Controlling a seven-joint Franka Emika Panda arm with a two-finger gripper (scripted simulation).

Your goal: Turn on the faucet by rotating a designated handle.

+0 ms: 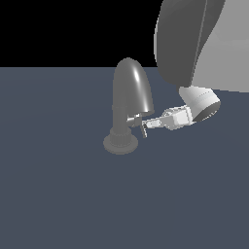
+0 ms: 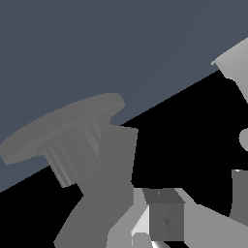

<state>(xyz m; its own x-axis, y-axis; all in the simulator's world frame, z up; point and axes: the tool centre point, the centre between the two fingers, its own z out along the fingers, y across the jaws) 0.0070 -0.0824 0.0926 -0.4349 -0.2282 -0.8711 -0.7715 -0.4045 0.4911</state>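
Dull grey metal faucet (image 1: 127, 97) upright on dark slate-blue floor (image 1: 58, 194), a little toward the exterior view's left of centre, round ribbed base (image 1: 119, 142) flat on that surface. Thick arched spout (image 1: 138, 85) rising from the column and hooking over toward the exterior view's right, its mouth hanging above the handle. Small silvery-white handle (image 1: 142, 127) on a short stem projecting from the column just above the base, on the side toward the exterior view's right, far smaller than the spout.

White gripper (image 1: 151, 123) reaching in level from the exterior view's right, fingertips right at the handle, apparently touching it. Clenched or released: cannot tell, since the fingers overlap the handle in the exterior view and only pale fragments show at the edge of the wrist view. Rounded white wrist (image 1: 199, 103) behind the gripper, and a large grey arm link (image 1: 194, 39) filling the upper corner on the exterior view's right, against a black background.

Wrist view very close in: ribbed base (image 2: 68, 135) seen tilted, grey column (image 2: 104, 189) beside it, a darker grey block (image 2: 164, 218) near the frame edge, its identity unclear. Slate floor (image 2: 97, 43) behind, black beyond.
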